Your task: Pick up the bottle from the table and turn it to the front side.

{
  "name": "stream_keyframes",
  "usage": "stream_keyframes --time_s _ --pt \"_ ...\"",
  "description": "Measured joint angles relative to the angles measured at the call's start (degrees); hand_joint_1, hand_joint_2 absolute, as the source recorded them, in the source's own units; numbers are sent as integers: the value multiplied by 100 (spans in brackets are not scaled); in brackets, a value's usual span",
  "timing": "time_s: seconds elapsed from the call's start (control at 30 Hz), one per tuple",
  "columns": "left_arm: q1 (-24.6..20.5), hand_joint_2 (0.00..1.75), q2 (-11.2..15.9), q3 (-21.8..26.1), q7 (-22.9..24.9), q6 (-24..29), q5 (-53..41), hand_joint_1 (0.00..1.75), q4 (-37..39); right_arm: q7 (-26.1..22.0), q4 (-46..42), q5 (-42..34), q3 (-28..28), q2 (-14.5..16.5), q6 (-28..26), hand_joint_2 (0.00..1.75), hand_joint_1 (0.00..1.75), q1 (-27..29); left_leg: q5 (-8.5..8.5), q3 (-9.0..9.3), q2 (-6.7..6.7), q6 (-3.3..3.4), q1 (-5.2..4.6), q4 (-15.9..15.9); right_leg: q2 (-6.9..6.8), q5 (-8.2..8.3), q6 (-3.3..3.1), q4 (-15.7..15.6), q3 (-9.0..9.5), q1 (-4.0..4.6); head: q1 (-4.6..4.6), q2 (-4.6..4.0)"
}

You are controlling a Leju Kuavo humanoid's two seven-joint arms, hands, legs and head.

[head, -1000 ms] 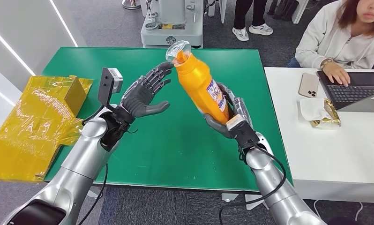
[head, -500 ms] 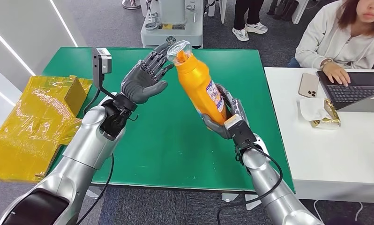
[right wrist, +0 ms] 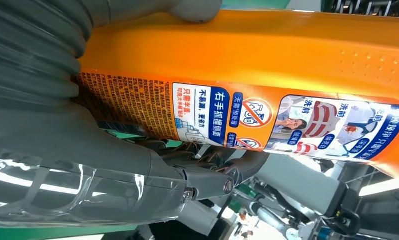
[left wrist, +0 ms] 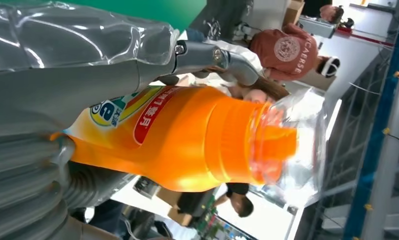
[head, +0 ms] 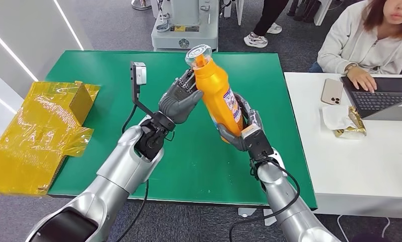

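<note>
An orange bottle (head: 216,93) with a clear cap (head: 199,53) is held up over the green table (head: 113,75), nearly upright and leaning a little left. My right hand (head: 242,131) grips its lower body from behind and below. My left hand (head: 179,101) is against the bottle's upper part, just under the neck. In the left wrist view the bottle (left wrist: 197,135) lies between that hand's fingers (left wrist: 212,57) and thumb. The right wrist view shows my right hand (right wrist: 47,130) wrapped around the labelled side of the bottle (right wrist: 267,55).
A yellow foil-wrapped box (head: 38,131) lies across the table's left edge. At the right stands a white table (head: 370,171) with a phone (head: 332,91) and a laptop (head: 383,101), where a person (head: 360,40) sits typing. A grey machine base (head: 185,25) stands beyond the far edge.
My left hand has swung right, from open beside the cap to lying open against the bottle's upper part. The right hand has tipped the bottle more upright.
</note>
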Motion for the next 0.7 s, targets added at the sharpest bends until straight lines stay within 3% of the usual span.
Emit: stream_keyframes --time_s 0.3,0.5,0.7 --pt "19 175 -75 -408 -984 1067 -1540 0 223 196 -155 199 -145 31 21 175 175 197 0 0 2 0 1 -1 1 0 0 1 -1 0 -1 0" --pt "18 175 -78 -481 -1352 1857 -2467 0 232 233 -221 212 -206 58 120 175 175 232 0 0 2 0 0 -1 1 0 0 1 -1 0 0 0" --pt "10 175 -140 -497 -1184 1754 -2649 0 254 319 -212 292 -218 116 135 175 175 233 0 0 1 0 0 0 1 0 0 1 -1 0 0 0"
